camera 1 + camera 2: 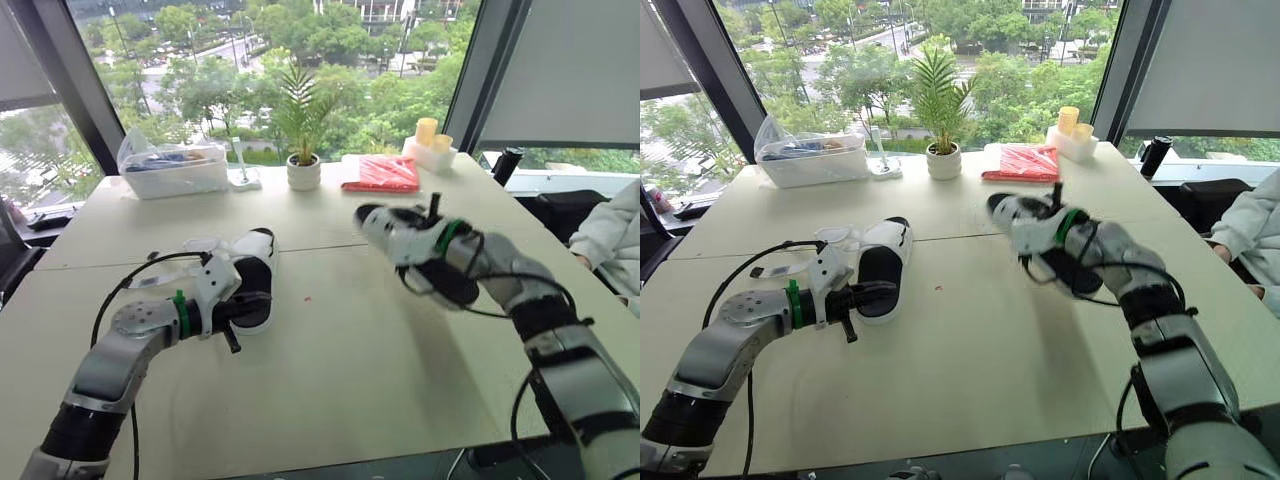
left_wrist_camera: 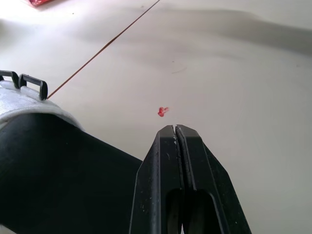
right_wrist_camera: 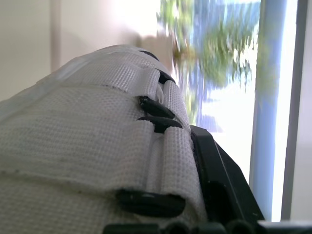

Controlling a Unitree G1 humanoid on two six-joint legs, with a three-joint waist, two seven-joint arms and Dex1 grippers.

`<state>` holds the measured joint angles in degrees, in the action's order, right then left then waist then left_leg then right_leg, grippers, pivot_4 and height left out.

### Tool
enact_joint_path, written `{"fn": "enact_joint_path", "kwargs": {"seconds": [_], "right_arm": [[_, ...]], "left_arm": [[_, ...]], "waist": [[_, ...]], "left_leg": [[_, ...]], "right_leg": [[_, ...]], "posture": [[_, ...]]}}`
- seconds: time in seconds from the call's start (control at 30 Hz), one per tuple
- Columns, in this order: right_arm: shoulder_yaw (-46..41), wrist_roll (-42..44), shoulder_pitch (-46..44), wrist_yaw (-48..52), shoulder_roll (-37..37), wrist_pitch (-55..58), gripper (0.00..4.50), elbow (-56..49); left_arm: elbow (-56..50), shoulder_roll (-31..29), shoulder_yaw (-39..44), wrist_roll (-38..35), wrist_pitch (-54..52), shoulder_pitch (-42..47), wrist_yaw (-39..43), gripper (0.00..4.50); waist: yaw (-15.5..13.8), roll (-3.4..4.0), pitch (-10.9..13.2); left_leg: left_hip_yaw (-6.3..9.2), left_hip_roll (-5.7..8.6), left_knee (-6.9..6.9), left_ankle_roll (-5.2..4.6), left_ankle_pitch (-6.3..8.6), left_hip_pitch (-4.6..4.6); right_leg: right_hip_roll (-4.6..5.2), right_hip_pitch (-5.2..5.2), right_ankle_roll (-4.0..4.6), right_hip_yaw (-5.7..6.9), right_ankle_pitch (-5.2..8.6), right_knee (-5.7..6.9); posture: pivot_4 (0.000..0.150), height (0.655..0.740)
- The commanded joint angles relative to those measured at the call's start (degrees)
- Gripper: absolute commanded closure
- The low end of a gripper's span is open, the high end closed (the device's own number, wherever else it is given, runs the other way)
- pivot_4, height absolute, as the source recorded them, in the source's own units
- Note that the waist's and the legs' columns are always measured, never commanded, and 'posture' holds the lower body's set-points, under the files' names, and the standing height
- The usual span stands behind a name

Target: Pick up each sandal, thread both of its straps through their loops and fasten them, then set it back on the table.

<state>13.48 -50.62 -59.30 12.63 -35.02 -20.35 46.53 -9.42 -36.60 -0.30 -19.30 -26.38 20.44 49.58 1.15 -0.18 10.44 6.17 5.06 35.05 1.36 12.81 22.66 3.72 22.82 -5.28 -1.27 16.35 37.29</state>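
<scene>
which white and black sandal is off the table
The white-strapped, black-soled sandal gripped by the right gripper, raised above the beige table; the other sandal lies flat by the left gripper.

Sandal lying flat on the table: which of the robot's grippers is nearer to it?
Left. The left gripper sits shut right beside the sandal; the right gripper holds a second sandal aloft, well away.

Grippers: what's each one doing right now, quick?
Left gripper: shut, empty, next to the sandal on the table.
Right gripper: shut on the raised sandal.
</scene>
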Motion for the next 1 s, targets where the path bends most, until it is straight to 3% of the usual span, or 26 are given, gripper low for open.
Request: {"fn": "enact_joint_path", "kwargs": {"seconds": [0.03,0.2,0.37,0.5,0.67,0.7,0.77,0.93,1.0], "right_arm": [[2.2,0.1,-6.7,-3.0,4.6,10.6,4.50,10.4],[6.6,0.1,-11.8,-6.4,9.9,18.5,4.50,22.4],[8.7,2.4,-11.6,-6.0,12.9,21.0,4.50,26.3],[8.4,5.7,-11.2,-3.2,14.5,21.9,2.65,26.7],[7.9,9.3,-9.9,2.6,12.5,21.7,0.04,23.2],[7.8,10.0,-9.5,3.7,12.1,21.8,0.04,22.1],[6.8,12.9,-6.0,10.3,10.0,23.4,0.04,14.5],[-1.4,26.8,17.9,38.9,-0.1,43.9,0.04,-38.1],[-5.2,33.7,24.0,46.0,-2.4,53.6,0.04,-52.9]], "left_arm": [[-0.1,0.3,-0.2,1.5,2.3,1.5,-1.0,4.50],[0.2,0.3,-0.3,2.8,3.2,1.2,-1.7,4.50],[-1.5,0.4,0.4,2.6,2.6,-0.3,-2.8,4.50],[-2.3,0.4,0.4,2.7,1.9,-1.0,-3.8,4.50],[-2.9,0.0,-0.2,3.5,1.6,-0.7,-4.8,4.50],[-3.0,-0.1,-0.3,3.8,1.7,-0.6,-4.9,4.50],[-3.1,-0.4,-0.7,5.1,1.9,-0.2,-5.7,4.50],[-2.2,-2.3,-4.4,14.3,6.7,1.0,-8.9,4.50],[-1.6,-2.0,-4.9,16.6,7.3,2.0,-10.7,4.50]], "waist": [[0.2,0.00,0.0],[1.1,0.02,0.0],[1.2,0.02,0.0],[1.4,0.01,0.0],[1.4,0.00,0.0],[1.4,0.00,0.0],[1.3,-0.01,-0.1],[0.0,-0.04,-0.1],[0.0,-0.03,-0.2]], "left_leg": [[-0.02,-0.01,-0.02,0.00,0.00,0.00],[-0.03,-0.02,0.05,0.08,-0.05,0.53],[-0.03,0.02,0.17,0.12,-0.08,0.87],[-0.03,0.00,0.18,0.16,-0.11,0.80],[-0.02,0.00,0.24,0.19,-0.13,0.71],[-0.01,0.00,0.24,0.19,-0.13,0.70],[0.00,0.00,0.25,0.19,-0.13,0.68],[0.25,0.00,0.47,-0.01,0.00,0.73],[0.19,-0.01,0.51,-0.31,0.19,0.72]], "right_leg": [[-0.01,0.02,0.00,-0.01,0.00,0.00],[-0.02,0.62,0.02,-0.03,-0.01,0.18],[0.00,0.98,0.02,-0.05,-0.03,0.36],[-0.04,0.97,0.02,-0.05,-0.03,0.49],[-0.05,0.94,0.02,-0.06,-0.02,0.67],[-0.05,0.93,0.02,-0.06,-0.02,0.69],[-0.06,0.91,0.02,-0.05,-0.03,0.70],[-0.11,0.74,0.01,0.03,-0.02,0.68],[-0.11,0.73,0.00,0.02,-0.01,0.67]], "posture": [[0.150,0.7400],[0.150,0.7400],[0.150,0.7400],[0.150,0.7400],[0.150,0.7400],[0.150,0.7400],[0.150,0.7400],[0.150,0.7400],[0.150,0.7400]]}}
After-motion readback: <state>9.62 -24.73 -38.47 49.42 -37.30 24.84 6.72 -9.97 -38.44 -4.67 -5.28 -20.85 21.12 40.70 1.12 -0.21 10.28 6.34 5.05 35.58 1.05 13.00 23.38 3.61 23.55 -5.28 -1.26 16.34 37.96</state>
